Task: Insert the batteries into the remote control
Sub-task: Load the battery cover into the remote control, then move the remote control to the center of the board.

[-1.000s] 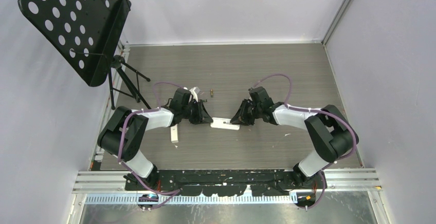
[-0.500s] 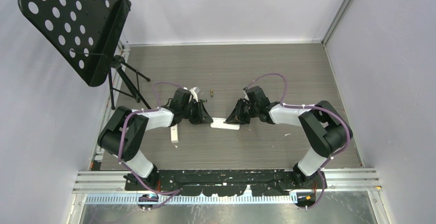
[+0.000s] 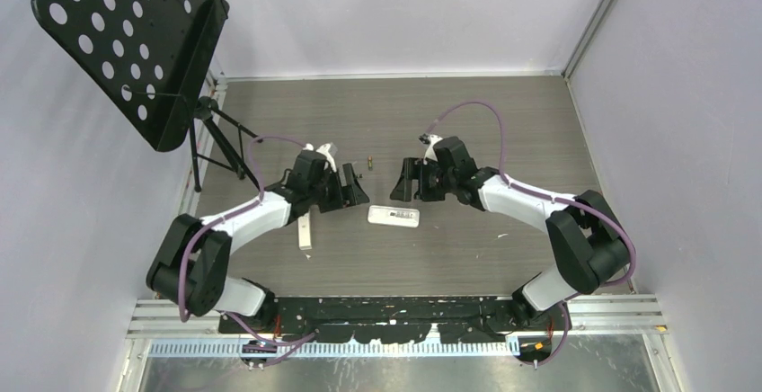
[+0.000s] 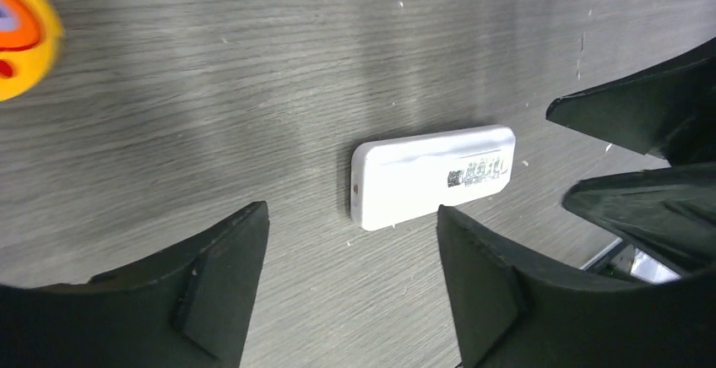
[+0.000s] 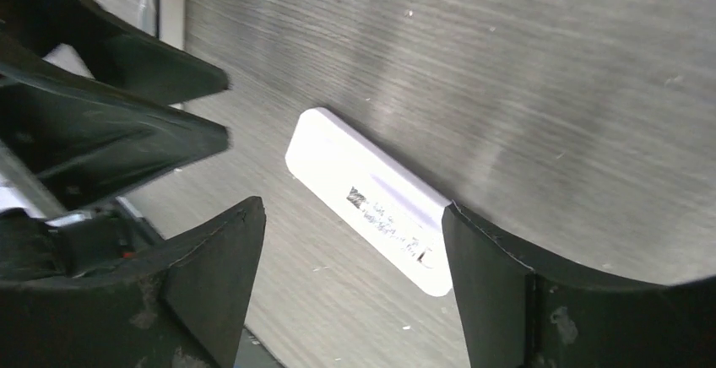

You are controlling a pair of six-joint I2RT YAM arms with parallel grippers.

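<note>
The white remote control (image 3: 394, 217) lies flat on the grey wood-grain table, label side up, free of both grippers. It also shows as the remote (image 4: 433, 175) in the left wrist view and the remote (image 5: 371, 199) in the right wrist view. My left gripper (image 3: 358, 196) hovers just left of and behind it, open and empty, as the left gripper (image 4: 350, 235) shows close up. My right gripper (image 3: 403, 189) hangs just behind the remote, open and empty, seen closer as the right gripper (image 5: 353, 220). One small brownish battery (image 3: 367, 163) lies farther back between the arms.
A slim white piece (image 3: 306, 233) lies on the table left of the remote. An orange-and-yellow toy (image 4: 21, 35) sits beyond the left gripper. A black perforated music stand (image 3: 135, 41) on a tripod (image 3: 220, 140) stands at the far left. Walls enclose the table.
Both grippers were shut at the remote's two ends; both have opened, let go and drawn back from it. The remote now lies alone on the table.
</note>
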